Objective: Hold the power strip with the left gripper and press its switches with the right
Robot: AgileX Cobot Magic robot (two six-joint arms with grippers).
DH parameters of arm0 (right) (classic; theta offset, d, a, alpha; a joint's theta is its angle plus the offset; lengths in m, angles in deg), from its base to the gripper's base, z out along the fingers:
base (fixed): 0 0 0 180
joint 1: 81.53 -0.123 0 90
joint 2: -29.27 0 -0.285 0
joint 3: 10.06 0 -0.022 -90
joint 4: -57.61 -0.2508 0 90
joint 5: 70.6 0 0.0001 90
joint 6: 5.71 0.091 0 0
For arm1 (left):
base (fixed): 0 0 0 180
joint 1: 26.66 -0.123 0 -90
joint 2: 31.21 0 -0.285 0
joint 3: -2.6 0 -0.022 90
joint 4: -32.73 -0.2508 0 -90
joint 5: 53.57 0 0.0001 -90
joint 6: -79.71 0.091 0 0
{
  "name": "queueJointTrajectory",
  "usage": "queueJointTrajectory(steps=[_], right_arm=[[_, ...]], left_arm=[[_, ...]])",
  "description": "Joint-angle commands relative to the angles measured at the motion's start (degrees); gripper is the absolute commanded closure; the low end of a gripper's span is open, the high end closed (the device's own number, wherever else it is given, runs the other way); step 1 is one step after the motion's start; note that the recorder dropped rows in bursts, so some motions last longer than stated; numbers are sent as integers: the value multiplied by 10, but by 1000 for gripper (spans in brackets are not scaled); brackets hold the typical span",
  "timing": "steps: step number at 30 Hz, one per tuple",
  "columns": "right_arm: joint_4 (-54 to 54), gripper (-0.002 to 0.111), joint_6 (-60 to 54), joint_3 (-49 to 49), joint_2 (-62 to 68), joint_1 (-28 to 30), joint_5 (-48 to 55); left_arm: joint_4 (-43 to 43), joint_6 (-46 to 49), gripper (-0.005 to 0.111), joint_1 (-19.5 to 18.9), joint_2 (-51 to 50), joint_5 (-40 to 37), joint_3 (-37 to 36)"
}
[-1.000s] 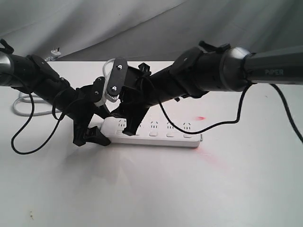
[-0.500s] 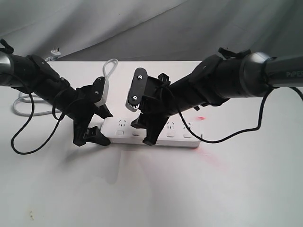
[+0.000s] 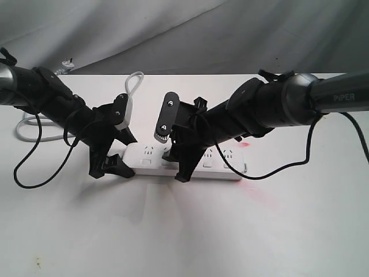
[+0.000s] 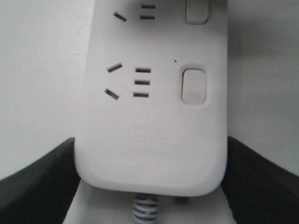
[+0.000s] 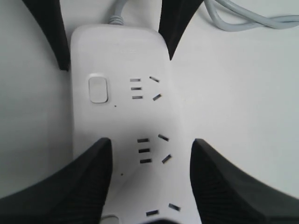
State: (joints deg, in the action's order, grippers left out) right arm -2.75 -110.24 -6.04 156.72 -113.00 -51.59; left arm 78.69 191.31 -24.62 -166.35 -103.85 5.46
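The power strip (image 3: 222, 172) lies flat on the white table (image 3: 173, 236) at the centre of the scene, its long side running left to right. A faint embossed mark near its cord end is not legible in the left wrist view.

The right gripper (image 5: 150, 144) hangs over the middle of the strip with its fingers (image 5: 79, 186) spread wide. One finger covers part of the row of switches (image 5: 98, 88); contact with a switch cannot be confirmed. In the exterior view this gripper hides the middle sockets.

The left gripper (image 4: 150, 142) straddles the left end. Its fingers (image 4: 42, 177) are set against both long edges, pinching the strip.

The right arm (image 3: 323, 95) carries the lettering "PIPER". Farther back, the grey cord (image 3: 136, 81) loops leftward, partly hidden behind the left arm (image 3: 34, 89).
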Motion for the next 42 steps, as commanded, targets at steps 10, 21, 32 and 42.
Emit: queueJointTrajectory(steps=[10,21,32,42], right_arm=[[-19,60,-5,-2,0,-11,-19],[-19,60,-5,-2,17,-11,-18],[-19,60,-5,-2,25,-11,-23],[-18,60,-5,0,33,-7,-22]], left_arm=[[6,-2,52,3,-2,-9,2],[6,-2,52,3,-2,-9,2],[6,-2,52,3,-2,-9,2],[6,-2,52,3,-2,-9,2]])
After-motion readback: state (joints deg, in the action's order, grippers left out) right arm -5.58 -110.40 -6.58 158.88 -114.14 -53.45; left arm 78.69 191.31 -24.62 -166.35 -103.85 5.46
